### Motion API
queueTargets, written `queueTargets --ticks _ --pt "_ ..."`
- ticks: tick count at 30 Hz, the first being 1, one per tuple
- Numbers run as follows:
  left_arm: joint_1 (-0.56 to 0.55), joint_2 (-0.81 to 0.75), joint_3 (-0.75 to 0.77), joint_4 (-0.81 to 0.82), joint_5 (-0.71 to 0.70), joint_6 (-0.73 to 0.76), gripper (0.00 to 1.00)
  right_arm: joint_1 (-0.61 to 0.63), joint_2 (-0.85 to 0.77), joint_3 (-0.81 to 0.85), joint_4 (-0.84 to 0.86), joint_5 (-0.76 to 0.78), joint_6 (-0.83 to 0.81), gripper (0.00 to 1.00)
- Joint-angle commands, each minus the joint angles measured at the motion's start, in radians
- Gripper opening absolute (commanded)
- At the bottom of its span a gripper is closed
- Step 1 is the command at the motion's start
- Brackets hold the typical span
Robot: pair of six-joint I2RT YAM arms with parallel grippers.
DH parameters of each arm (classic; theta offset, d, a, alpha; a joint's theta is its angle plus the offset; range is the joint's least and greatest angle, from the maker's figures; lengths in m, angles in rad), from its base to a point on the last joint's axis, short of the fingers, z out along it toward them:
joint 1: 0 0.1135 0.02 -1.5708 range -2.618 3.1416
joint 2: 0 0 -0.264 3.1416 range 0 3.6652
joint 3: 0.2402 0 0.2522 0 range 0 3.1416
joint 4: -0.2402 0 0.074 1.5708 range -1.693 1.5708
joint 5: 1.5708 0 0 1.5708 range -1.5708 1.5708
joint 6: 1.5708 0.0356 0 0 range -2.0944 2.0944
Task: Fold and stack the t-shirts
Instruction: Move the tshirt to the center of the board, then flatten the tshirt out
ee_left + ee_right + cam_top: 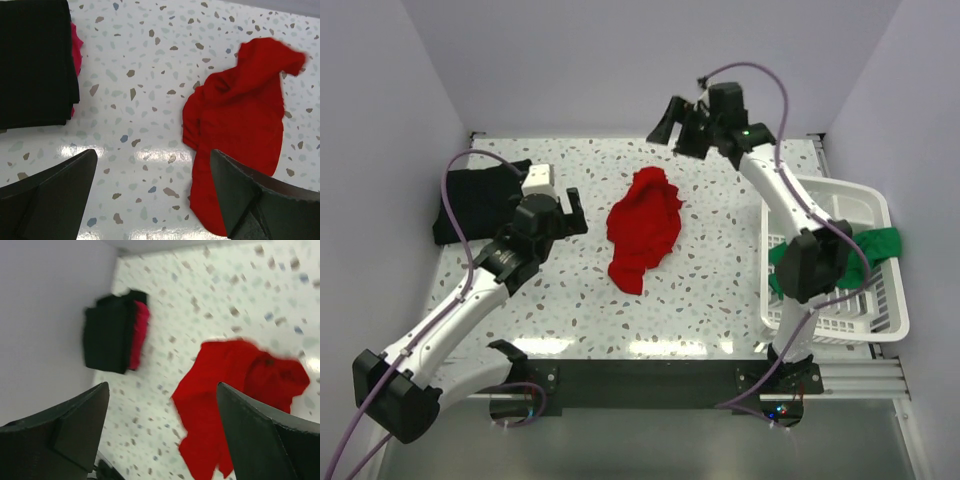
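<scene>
Red t-shirt (643, 232) crumpled in a long heap at the middle of the speckled table (720, 290), its far end still off the surface and dropping, touched by nothing. From the left wrist, seen just ahead of the left gripper (154, 155) and off toward its right finger, with one end of the cloth running down beside that fingertip; no contact to be made out. Jaws there spread wide, bare table between them, nothing held.

Over by the far edge, the right gripper (162, 390) held high above the table, well apart from the red t-shirt, which shows below and between its fingers in the wrist view. Jaws likewise wide apart and empty.

To the left, near the wall: black t-shirt (480, 198), folded into a neat rectangle, with a pinkish-red layer (76, 50) peeking out along one edge beneath it. At the table's right side, a white slatted basket (840, 190), with the green t-shirt (880, 243) draped over its rim and partly hidden behind the right arm.
</scene>
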Motion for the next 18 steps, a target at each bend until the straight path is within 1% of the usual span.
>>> queueTargets --ticks 1,2,3,4,5,6,8,9,11,12,14,15,18 --pt "0.005 -0.013 -0.026 -0.035 -0.015 -0.025 1.0 0.043 0.084 -0.052 -0.183 0.071 -0.111 0.91" --pt "0.005 -0.013 -0.029 -0.032 -0.007 -0.015 1.0 0.051 0.071 -0.092 -0.163 0.069 -0.116 0.91" --pt "0.005 -0.007 -0.041 -0.026 0.023 -0.007 1.0 0.057 0.029 -0.191 -0.11 0.066 -0.116 0.92" --pt "0.004 0.001 -0.046 -0.017 0.043 0.002 1.0 0.057 0.009 -0.241 -0.094 0.065 -0.11 0.92" --pt "0.004 0.013 -0.052 -0.009 0.066 0.016 1.0 0.057 -0.01 -0.285 -0.083 0.065 -0.105 0.92" --pt "0.005 0.046 -0.057 0.012 0.117 0.024 1.0 0.057 -0.04 -0.366 -0.078 0.065 -0.102 0.91" --pt "0.004 0.089 -0.066 0.064 0.175 0.038 1.0 0.058 -0.073 -0.443 -0.075 0.069 -0.099 0.91" --pt "0.004 0.146 -0.071 0.08 0.239 0.038 1.0 0.058 -0.087 -0.523 -0.069 0.072 -0.09 0.91" --pt "0.005 0.212 -0.063 0.106 0.304 0.042 0.98 0.058 -0.136 -0.595 -0.04 0.072 -0.076 0.91" --pt "0.005 0.275 -0.046 0.129 0.357 0.045 0.96 0.057 -0.15 -0.652 -0.031 0.071 -0.062 0.91" --pt "0.005 0.335 -0.028 0.167 0.407 0.062 0.93 0.058 -0.18 -0.691 -0.02 0.069 -0.053 0.9" --pt "0.005 0.39 -0.009 0.178 0.442 0.068 0.92 0.06 -0.186 -0.712 -0.025 0.069 -0.052 0.9" --pt "0.005 0.49 0.032 0.211 0.49 0.078 0.89 0.06 -0.202 -0.717 -0.046 0.074 -0.061 0.9"
